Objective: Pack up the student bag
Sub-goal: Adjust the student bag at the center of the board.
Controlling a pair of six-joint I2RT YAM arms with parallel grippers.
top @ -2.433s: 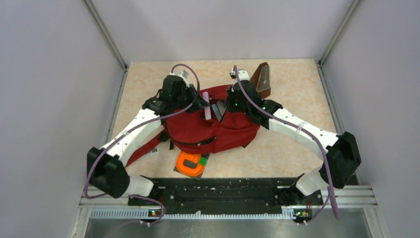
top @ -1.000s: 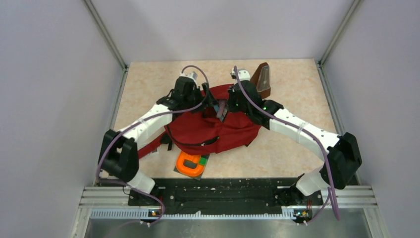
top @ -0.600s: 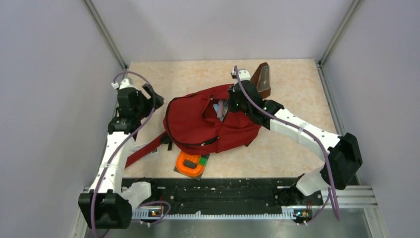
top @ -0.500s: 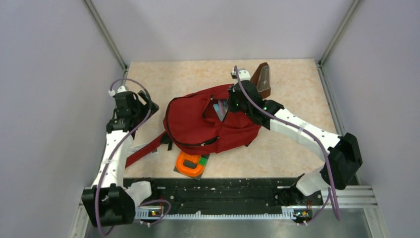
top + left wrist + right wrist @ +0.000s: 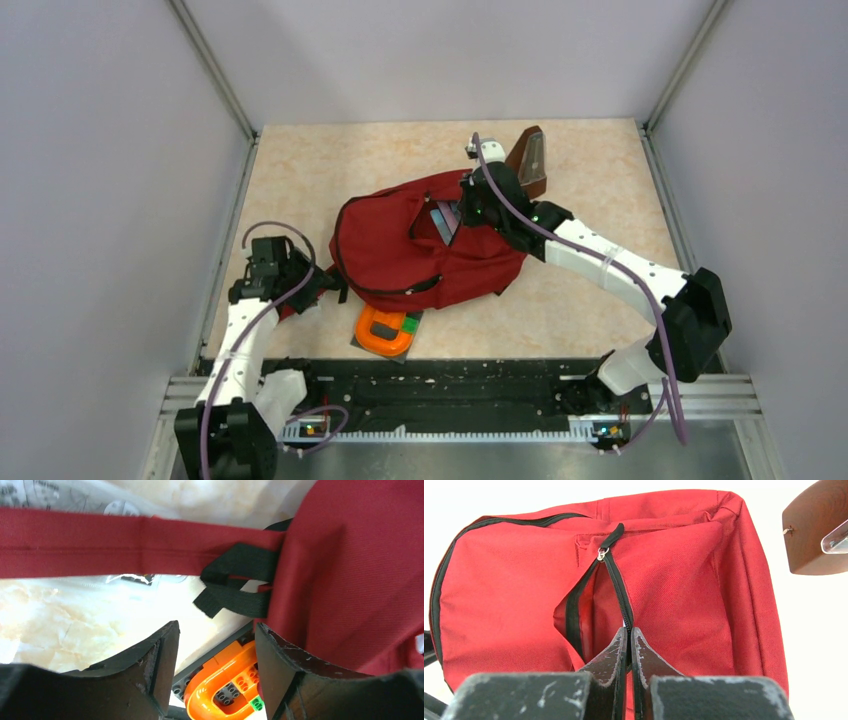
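Your right gripper (image 5: 629,632) is pinched tight on the black zipper edge of the student bag (image 5: 400,255). The fingers cover the pinched part itself. The zipper slit gapes beside them, with one metal zipper pull (image 5: 601,554) at its far end.

Your left gripper (image 5: 215,632) has its jaws apart with nothing between them. It hangs low over the table (image 5: 590,290) at the bag's near left corner. Past it lie one red strap (image 5: 100,542) and black webbing (image 5: 240,575).

The bag lies flat at mid-table. A blue and a pale purple slim item show in its opening. One orange brick piece (image 5: 225,680) is partly cut off by the fingers. A clear printed wrapper (image 5: 40,492) lies partly under the strap. One brown metronome (image 5: 530,162) stands just beyond the bag.
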